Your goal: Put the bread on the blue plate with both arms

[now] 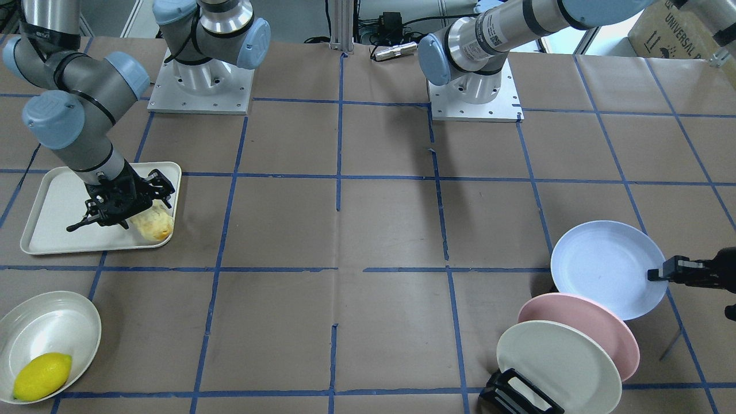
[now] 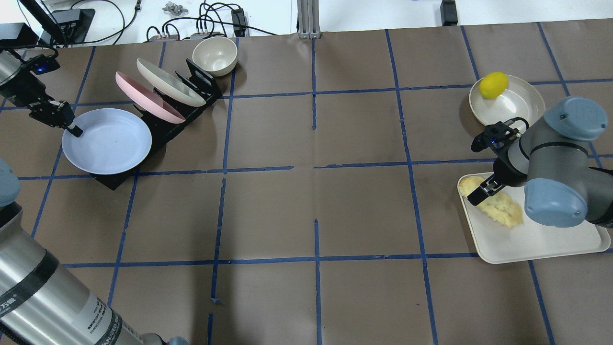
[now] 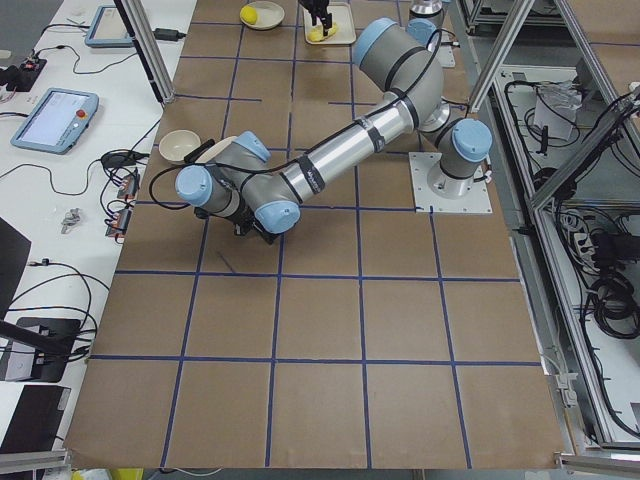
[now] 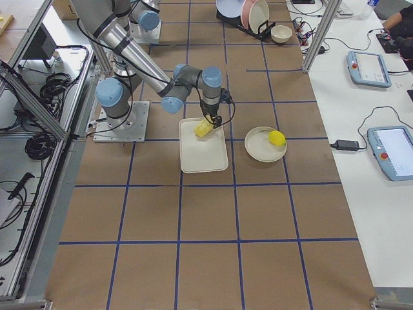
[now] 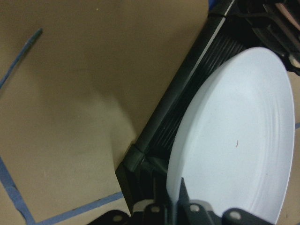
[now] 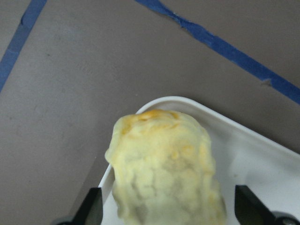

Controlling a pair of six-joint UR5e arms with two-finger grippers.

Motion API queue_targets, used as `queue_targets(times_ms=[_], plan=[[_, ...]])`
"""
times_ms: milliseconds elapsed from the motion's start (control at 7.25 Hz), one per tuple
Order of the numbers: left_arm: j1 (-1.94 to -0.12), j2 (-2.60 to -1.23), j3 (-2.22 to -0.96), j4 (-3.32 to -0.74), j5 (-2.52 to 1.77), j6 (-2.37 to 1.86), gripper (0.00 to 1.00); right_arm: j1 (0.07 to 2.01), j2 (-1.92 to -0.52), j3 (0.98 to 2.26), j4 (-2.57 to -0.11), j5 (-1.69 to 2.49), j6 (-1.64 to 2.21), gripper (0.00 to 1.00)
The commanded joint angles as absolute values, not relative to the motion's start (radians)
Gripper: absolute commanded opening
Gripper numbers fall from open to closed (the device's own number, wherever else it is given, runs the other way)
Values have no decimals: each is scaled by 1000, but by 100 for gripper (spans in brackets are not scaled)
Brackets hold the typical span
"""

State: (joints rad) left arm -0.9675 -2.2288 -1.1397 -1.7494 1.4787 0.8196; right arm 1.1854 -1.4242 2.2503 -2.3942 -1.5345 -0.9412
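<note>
The bread (image 2: 493, 203) lies on a cream tray (image 2: 536, 239) on the right of the overhead view; it also shows in the front view (image 1: 152, 225) and fills the right wrist view (image 6: 164, 168). My right gripper (image 2: 482, 191) (image 6: 171, 211) is open and low over the loaf, with one finger on each side and a small gap to each. My left gripper (image 2: 71, 127) (image 1: 655, 275) is shut on the rim of the blue plate (image 2: 107, 141) (image 1: 609, 267) (image 5: 234, 140). It holds the plate tilted over the near end of a black rack (image 2: 191, 103).
A pink plate (image 2: 148, 98) and a cream plate (image 2: 170, 88) stand in the rack. A small bowl (image 2: 214, 55) sits behind it. A bowl (image 2: 517, 108) holding a lemon (image 2: 493, 85) sits beyond the tray. Brown paper with blue tape lines covers the table.
</note>
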Motion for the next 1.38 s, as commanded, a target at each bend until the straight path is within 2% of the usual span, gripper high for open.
queue_targets(times_ms=[0,138,276,414,690,966,1241], plan=[[-953,-2142,-1189,-1824,1485,830,6,1184,-1424,2290,-2469,-1535,-934,84],[-969,-2073,-1245,-1847,1485,800,6,1184,-1424,2284,-2471,-1539,-922,45],[-998,-1989,-1346,-1844,1482,783,6,1184,-1427,2284,-2470,-1539,-901,20],[-1035,-1901,-1453,-1826,1476,687,6,1184,-1431,2283,-2470,-1539,-897,13],[-1221,-1786,-1558,-1731,1476,469,6,1187,-1440,2245,-2416,-1549,-836,13],[-1409,-1787,-1568,-1666,1471,260,6,1192,-1450,2054,-2128,-1545,-796,14],[-1511,-1822,-1580,-1576,1383,148,6,1210,-1444,1884,-1900,-1540,-727,15]])
